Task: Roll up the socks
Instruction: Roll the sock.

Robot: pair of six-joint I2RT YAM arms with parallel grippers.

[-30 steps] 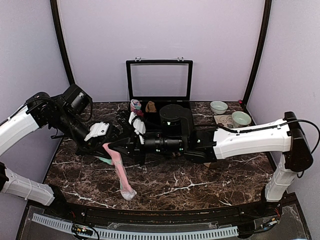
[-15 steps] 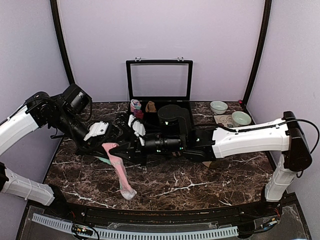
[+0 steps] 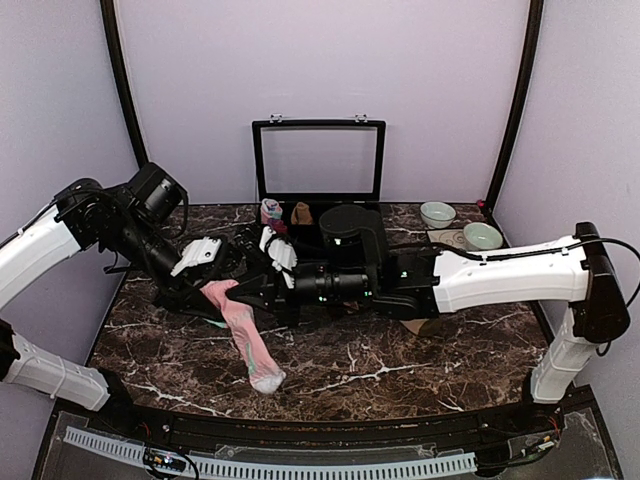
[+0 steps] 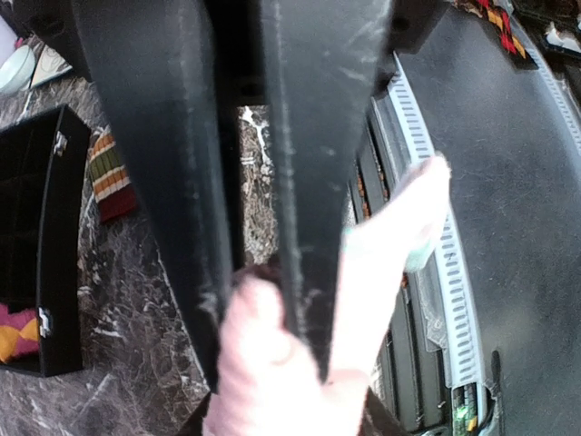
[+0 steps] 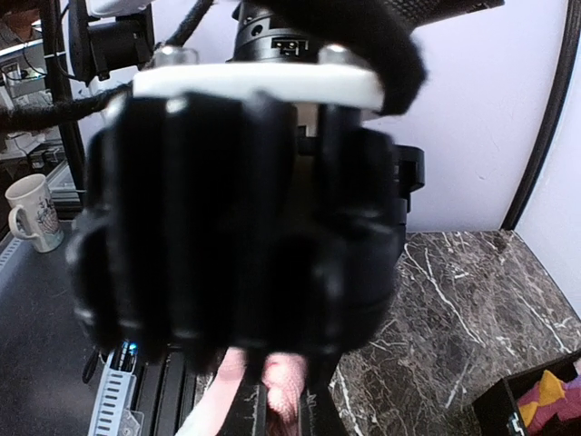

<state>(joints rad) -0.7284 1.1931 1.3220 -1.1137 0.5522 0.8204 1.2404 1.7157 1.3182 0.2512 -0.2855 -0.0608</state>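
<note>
The pink sock [image 3: 245,335] hangs from between my two grippers, and its pale toe lies on the marble near the front. My left gripper [image 3: 207,293] stands open. In its wrist view the fingers [image 4: 313,182] are parted, with the sock's bunched top [image 4: 263,363] at their tips. My right gripper [image 3: 258,300] reaches across from the right and is shut on the same bunched top [image 5: 289,389], which is pinched between its fingers [image 5: 318,418]. A folded red-brown-cream striped sock [image 4: 111,177] lies on the table beside the black case.
An open black case [image 3: 318,160] stands at the back, with two small rolled bundles [image 3: 270,212] inside it. Two bowls [image 3: 437,214] sit at the back right. A white slotted rail [image 3: 270,465] runs along the front edge.
The right gripper has closed on the sock's top and the left fingers have parted. The sock's top has risen a little and its toe has swung right, toward the front.
</note>
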